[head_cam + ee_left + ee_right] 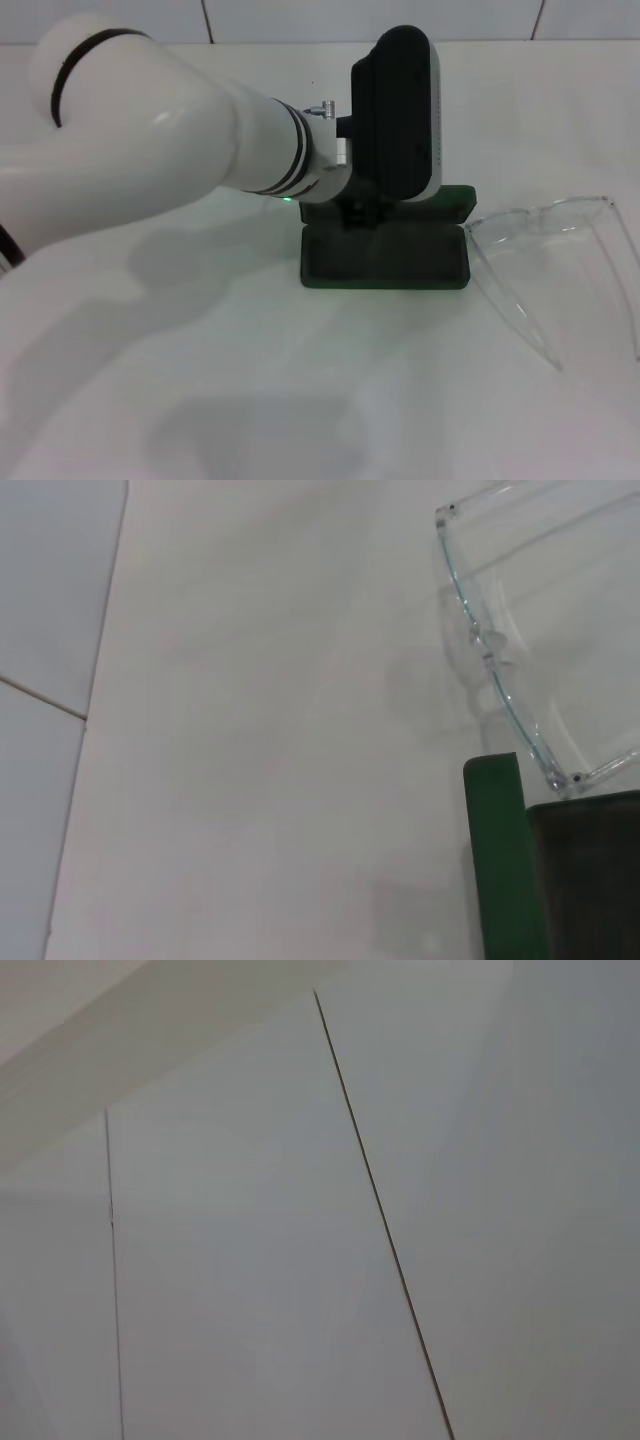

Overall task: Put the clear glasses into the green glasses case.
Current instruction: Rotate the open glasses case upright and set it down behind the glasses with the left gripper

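On the white tabletop (300,400), the green glasses case (385,260) lies open near the middle, its dark lining facing up and its lid folded back toward the far edge. The left gripper (358,215) hangs right over the case's left part, behind the black wrist housing, which hides the fingers; whether they are spread or closed cannot be told. The clear glasses (560,250) rest on the tabletop just beside the case's right end, front toward the far edge and both arms stretched toward the near edge.

The left wrist view adds a close look: the case (500,860) edge with the glasses (490,660) frame lying right by its corner. The right wrist view shows only white wall tiles (250,1260); the right gripper appears in no view.
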`<action>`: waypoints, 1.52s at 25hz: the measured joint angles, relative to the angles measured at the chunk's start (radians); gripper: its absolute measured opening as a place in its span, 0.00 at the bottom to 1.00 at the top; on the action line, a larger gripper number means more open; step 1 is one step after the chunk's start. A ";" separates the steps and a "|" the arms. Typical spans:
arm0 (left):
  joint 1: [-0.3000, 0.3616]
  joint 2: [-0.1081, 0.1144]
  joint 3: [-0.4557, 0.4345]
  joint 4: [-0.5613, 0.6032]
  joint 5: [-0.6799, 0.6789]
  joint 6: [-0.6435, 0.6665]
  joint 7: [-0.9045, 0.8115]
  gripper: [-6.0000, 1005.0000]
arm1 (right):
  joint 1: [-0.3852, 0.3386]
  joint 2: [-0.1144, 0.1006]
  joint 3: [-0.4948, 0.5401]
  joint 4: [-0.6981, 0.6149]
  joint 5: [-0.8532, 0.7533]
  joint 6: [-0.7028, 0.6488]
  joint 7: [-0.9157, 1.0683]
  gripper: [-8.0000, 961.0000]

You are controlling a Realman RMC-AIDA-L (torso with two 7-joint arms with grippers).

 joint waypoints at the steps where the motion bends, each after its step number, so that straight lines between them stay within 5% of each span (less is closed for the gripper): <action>1: 0.000 0.000 0.000 0.002 0.000 0.002 0.000 0.39 | 0.000 0.000 0.000 0.000 0.000 0.000 0.000 0.76; 38: 0.035 0.001 -0.025 0.011 -0.060 0.052 0.001 0.42 | 0.000 0.002 0.002 0.014 -0.001 -0.009 -0.013 0.76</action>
